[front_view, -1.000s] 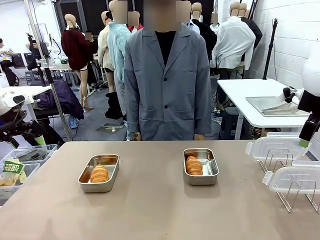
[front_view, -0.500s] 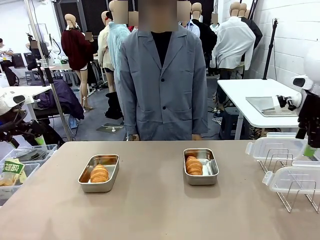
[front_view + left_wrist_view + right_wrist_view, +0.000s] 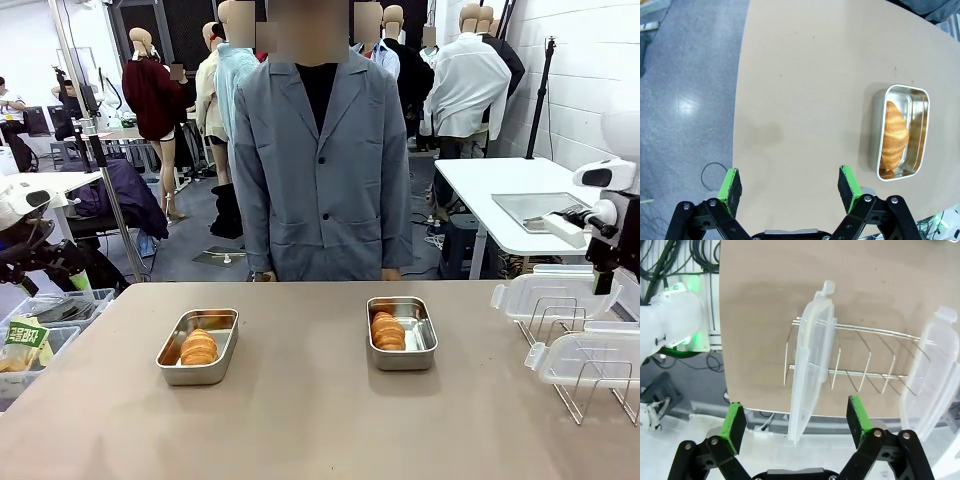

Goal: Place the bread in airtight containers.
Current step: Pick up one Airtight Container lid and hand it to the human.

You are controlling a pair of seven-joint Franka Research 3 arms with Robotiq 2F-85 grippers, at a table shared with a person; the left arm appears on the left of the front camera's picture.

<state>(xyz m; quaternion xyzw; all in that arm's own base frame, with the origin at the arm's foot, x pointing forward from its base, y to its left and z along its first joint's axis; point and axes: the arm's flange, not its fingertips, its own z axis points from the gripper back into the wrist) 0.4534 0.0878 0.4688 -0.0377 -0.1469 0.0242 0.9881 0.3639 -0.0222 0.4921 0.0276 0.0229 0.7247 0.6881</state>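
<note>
Two steel airtight containers stand open on the tan table. The left container holds one golden bread roll, and the right container holds the other roll. Their clear lids stand in a wire rack at the right. My left gripper hangs open high above the table, with the container and its bread off to one side. My right gripper is open above one upright lid, apart from it.
A person in a grey coat stands at the table's far edge. Plastic bins sit off the table's left side. A second lid leans in the rack near the table edge. My right arm hangs over the rack.
My right arm has turned and moved sideways at the right edge, over the lid rack. The person has shifted slightly. The containers and bread have not moved.
</note>
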